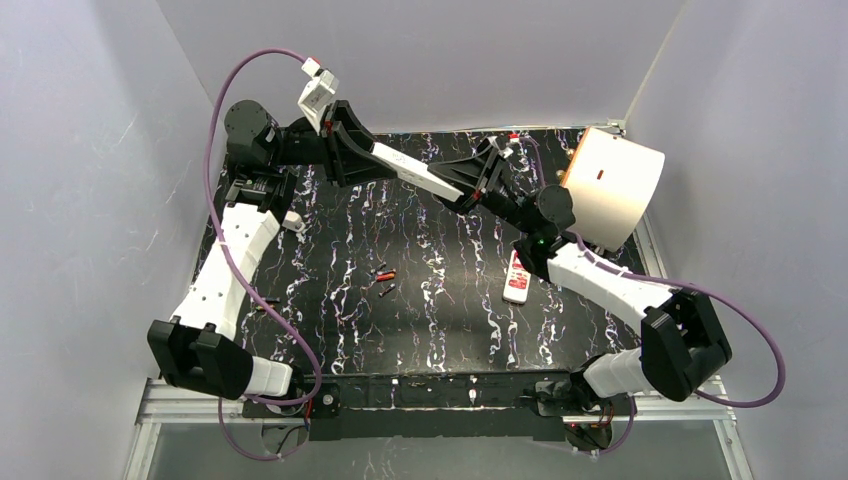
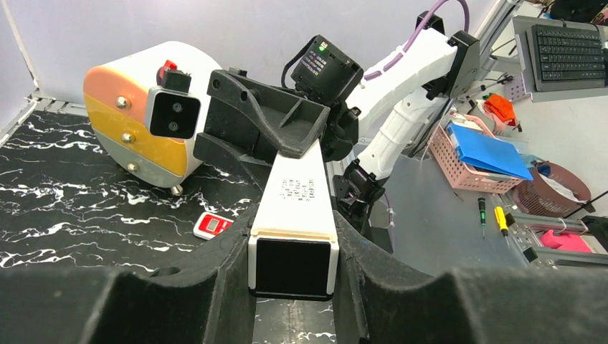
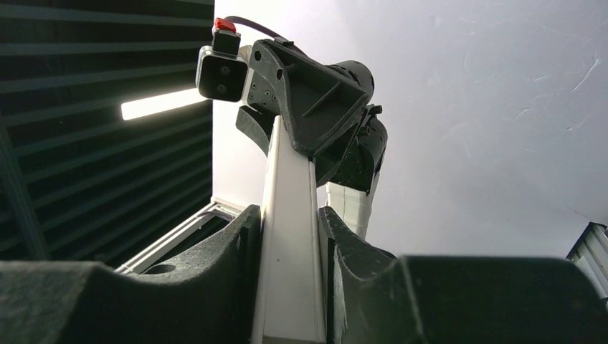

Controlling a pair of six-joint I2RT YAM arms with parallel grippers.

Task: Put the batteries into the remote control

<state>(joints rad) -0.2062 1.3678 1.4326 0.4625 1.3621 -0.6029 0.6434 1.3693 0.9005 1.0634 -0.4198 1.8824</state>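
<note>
A long white remote control (image 1: 418, 174) hangs in the air over the far part of the table, held at both ends. My left gripper (image 1: 382, 156) is shut on its left end; in the left wrist view the remote control (image 2: 295, 208) sits squeezed between my left gripper's (image 2: 292, 276) dark fingers, its black end facing the camera. My right gripper (image 1: 458, 190) is shut on the other end, the remote control (image 3: 290, 236) pressed between the right gripper's (image 3: 290, 287) fingers. Small orange-red and black batteries (image 1: 383, 274) lie on the marbled table, one (image 1: 386, 291) just nearer.
A second, smaller red-and-white remote (image 1: 517, 278) lies on the table beside the right arm, also seen as the small remote (image 2: 212, 225). A big white and orange drum-shaped object (image 1: 618, 186) stands at the far right corner. A small white oblong piece (image 1: 293, 220) lies by the left arm.
</note>
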